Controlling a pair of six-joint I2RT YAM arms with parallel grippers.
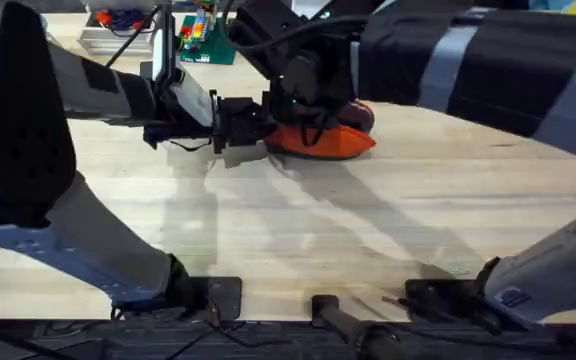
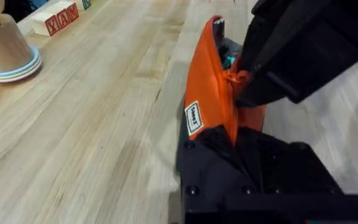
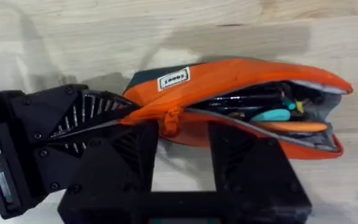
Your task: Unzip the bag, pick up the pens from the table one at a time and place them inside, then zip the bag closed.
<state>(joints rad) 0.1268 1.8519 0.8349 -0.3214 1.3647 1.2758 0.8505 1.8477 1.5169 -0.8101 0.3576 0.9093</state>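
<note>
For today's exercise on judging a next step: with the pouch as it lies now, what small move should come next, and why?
Probably the right end effector should draw the orange pull tab along the zipper toward the gaping end. The bag is open there with pens already inside, and the left end effector pinches the near end, bracing it.

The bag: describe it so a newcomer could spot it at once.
On the wooden table, look to the far middle, where both grippers meet. The bag lies there: an orange fabric pouch with a white label, its zipper partly open with pens inside, the only orange thing between them.
</note>
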